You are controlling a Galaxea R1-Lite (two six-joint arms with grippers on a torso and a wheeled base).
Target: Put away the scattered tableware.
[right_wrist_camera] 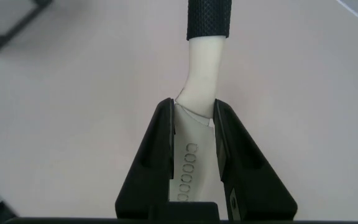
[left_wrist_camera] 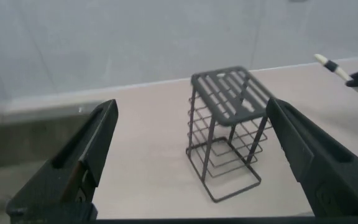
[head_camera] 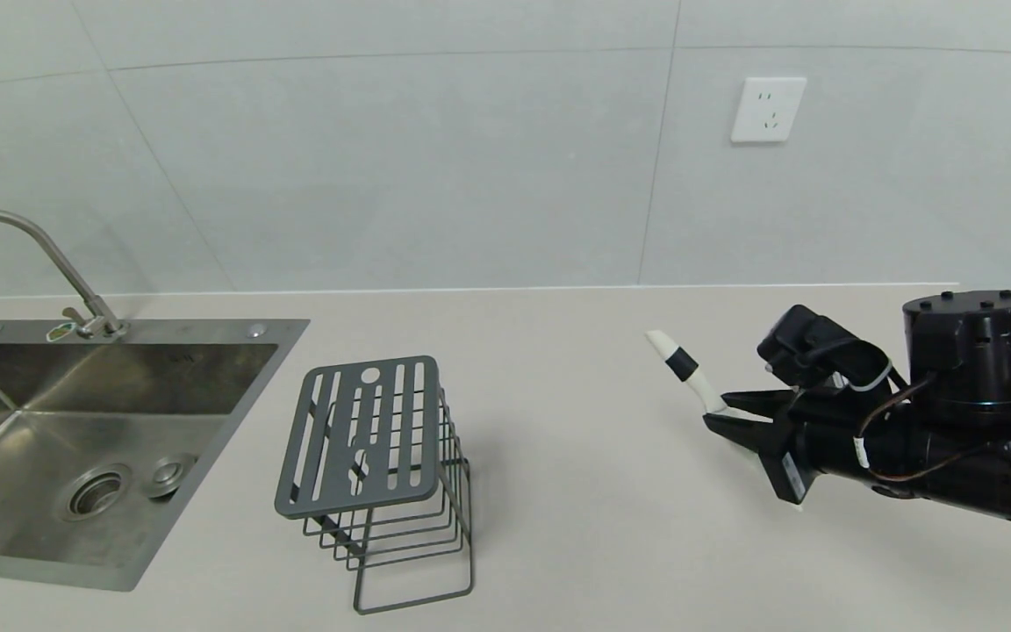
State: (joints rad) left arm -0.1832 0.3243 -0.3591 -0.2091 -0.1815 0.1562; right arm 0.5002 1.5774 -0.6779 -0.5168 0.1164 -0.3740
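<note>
So the right gripper (head_camera: 725, 411) is clamped on a white utensil with a black band (head_camera: 677, 358) (left gripper (left_wrist_camera: 191, 107) hangs wide open, empty).

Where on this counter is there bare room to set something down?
The counter is bare between the wire rack and the right gripper holding the white utensil, and behind the rack up to the wall. Tightest: the strip between rack and sink.

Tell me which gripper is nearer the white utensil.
Right. The right gripper is shut on the utensil; the left gripper is open, with the utensil off past the rack.
</note>
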